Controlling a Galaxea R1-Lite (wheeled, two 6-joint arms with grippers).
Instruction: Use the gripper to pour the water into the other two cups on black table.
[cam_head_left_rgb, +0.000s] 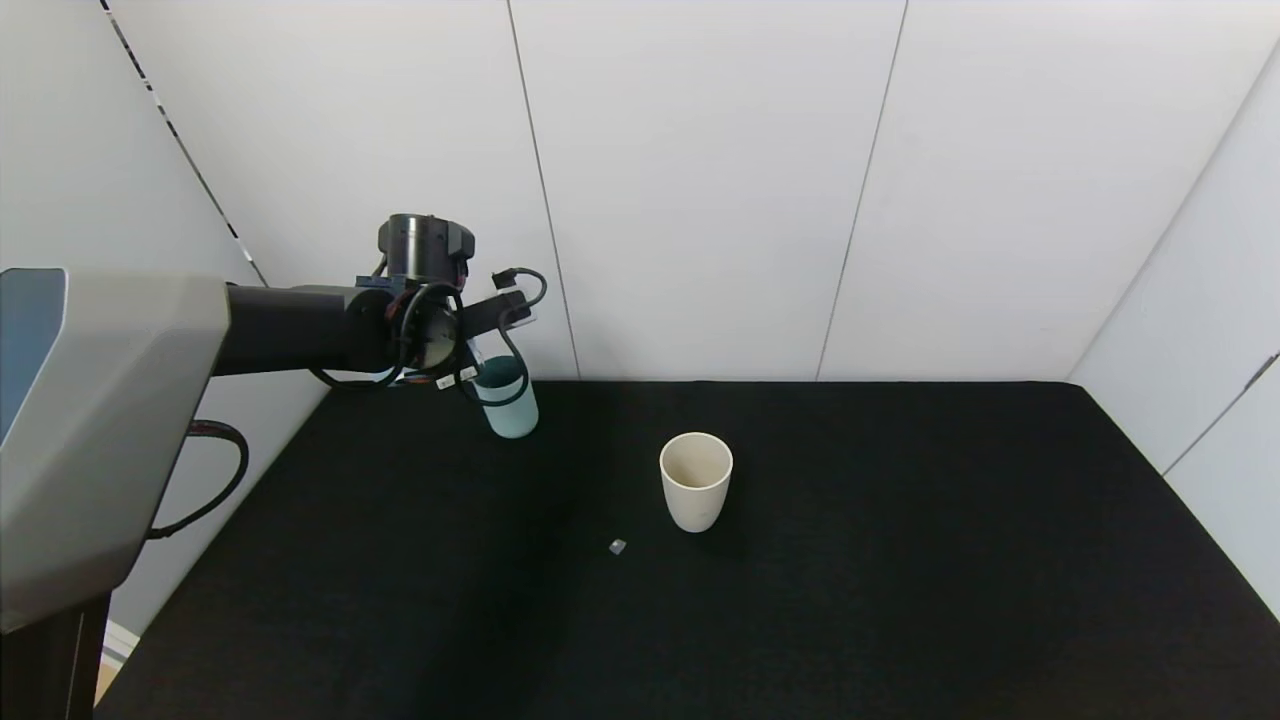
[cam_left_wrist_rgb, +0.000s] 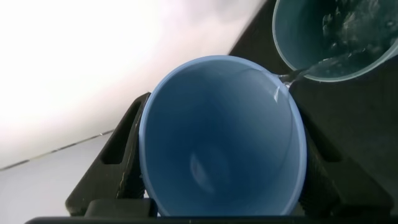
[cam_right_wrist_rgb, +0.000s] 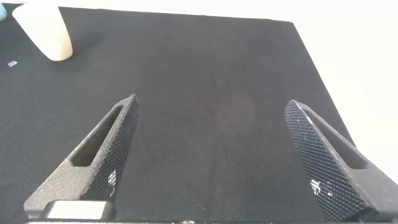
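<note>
Left arm housing (cam_head_left_rgb: 80, 440), grey and nearest the head camera, fills the left of that view; from it the left arm (cam_head_left_rgb: 300, 328) reaches toward the far-left corner of the black surface (cam_head_left_rgb: 900, 600). That surface, a matte cloth-like top, carries everything else.

Left pincer (cam_left_wrist_rgb: 217, 180): closed on a light blue tumbler (cam_left_wrist_rgb: 221, 140), which is tipped well over so that its mouth faces the wrist camera. A thin stream of water (cam_left_wrist_rgb: 305, 70) leaves its rim and falls into the teal-green cup (cam_head_left_rgb: 507, 398), which stands upright near the far-left corner, just beneath the wrist. Water is visibly disturbed inside that cup.

Right pincer (cam_right_wrist_rgb: 211, 162): open, its two textured fingers (cam_right_wrist_rgb: 106, 155) wide apart, hovering well above bare cloth toward the right side of the surface; idle.

Beige cup (cam_head_left_rgb: 696, 480): upright near the middle of the surface, well apart from the teal-green cup, and apparently dry inside.

Small pale fleck (cam_head_left_rgb: 617, 546): lies on the cloth just nearside of the beige cup; too small to identify.

Step in hand, as judged: the first of the two pours. The next move calls for righting the blue tumbler before it empties, carrying it level to above the beige cup, then tilting it slowly with the rim held over that cup's mouth.
</note>
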